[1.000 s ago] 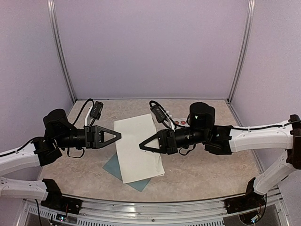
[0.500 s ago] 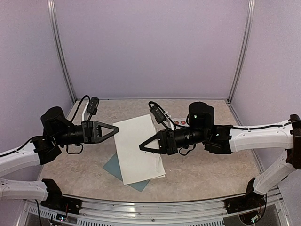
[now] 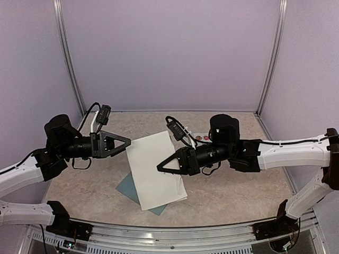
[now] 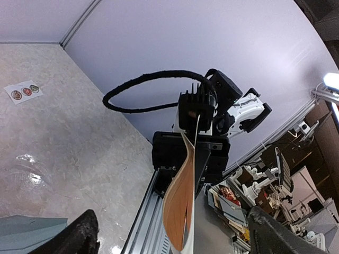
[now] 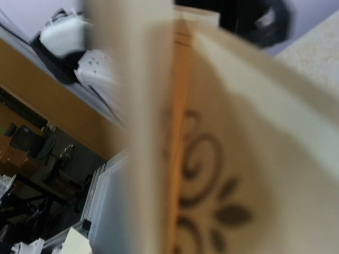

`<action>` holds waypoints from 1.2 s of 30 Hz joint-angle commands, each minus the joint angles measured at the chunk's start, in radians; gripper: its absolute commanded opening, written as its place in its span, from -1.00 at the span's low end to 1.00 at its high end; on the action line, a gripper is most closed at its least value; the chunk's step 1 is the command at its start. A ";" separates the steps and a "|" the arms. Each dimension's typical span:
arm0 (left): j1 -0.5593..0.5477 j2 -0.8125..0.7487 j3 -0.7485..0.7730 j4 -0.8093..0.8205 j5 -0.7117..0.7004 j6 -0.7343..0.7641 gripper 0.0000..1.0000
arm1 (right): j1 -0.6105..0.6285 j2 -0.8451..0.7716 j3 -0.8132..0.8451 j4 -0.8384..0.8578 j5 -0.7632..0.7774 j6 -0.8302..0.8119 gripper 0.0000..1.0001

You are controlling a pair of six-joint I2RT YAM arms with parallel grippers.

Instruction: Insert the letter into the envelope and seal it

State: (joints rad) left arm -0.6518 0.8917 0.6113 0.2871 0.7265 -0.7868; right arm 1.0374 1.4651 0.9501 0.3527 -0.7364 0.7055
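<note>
The letter (image 3: 150,159) shows its plain white back and hangs folded above the table, with my right gripper (image 3: 160,166) shut on its right side. Seen from the left wrist, the letter (image 4: 180,196) stands edge-on, its two leaves bowed apart, held by the black right gripper (image 4: 192,154) behind it. My left gripper (image 3: 127,142) is just off the letter's left edge and open; its fingers (image 4: 82,237) stand wide on either side of the paper without touching it. The right wrist view is filled by the blurred ornate border of the letter (image 5: 222,174). The teal envelope (image 3: 127,187) lies flat underneath.
A white strip of round stickers (image 3: 202,138) lies on the table behind the right arm, also seen as the sticker strip (image 4: 22,92). Purple walls and metal posts (image 3: 69,69) close in the table; a rail (image 3: 169,235) runs along the near edge.
My left gripper has opened wide, let go of the letter's left edge and drawn back to the left. The right gripper has kept its hold on the letter.
</note>
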 commanded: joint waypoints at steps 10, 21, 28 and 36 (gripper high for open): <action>-0.042 0.200 0.341 -0.638 0.166 0.466 0.60 | 0.012 0.061 0.177 -0.370 -0.109 -0.195 -1.00; -0.069 0.118 0.218 -0.381 0.020 0.289 -1.00 | -0.031 -0.063 0.101 -0.317 0.148 -0.126 0.31; -0.106 -0.121 -0.048 0.104 -0.265 0.028 -1.00 | -0.059 -0.285 -0.237 0.080 0.482 0.129 0.93; -0.158 -0.203 -0.073 0.144 -0.448 0.034 -1.00 | 0.017 -0.198 -0.208 0.259 0.413 0.139 0.99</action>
State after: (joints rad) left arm -0.7959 0.7021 0.5514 0.3359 0.3969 -0.7277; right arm 1.0130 1.2209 0.6903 0.4606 -0.3130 0.8299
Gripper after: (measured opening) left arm 0.003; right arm 0.995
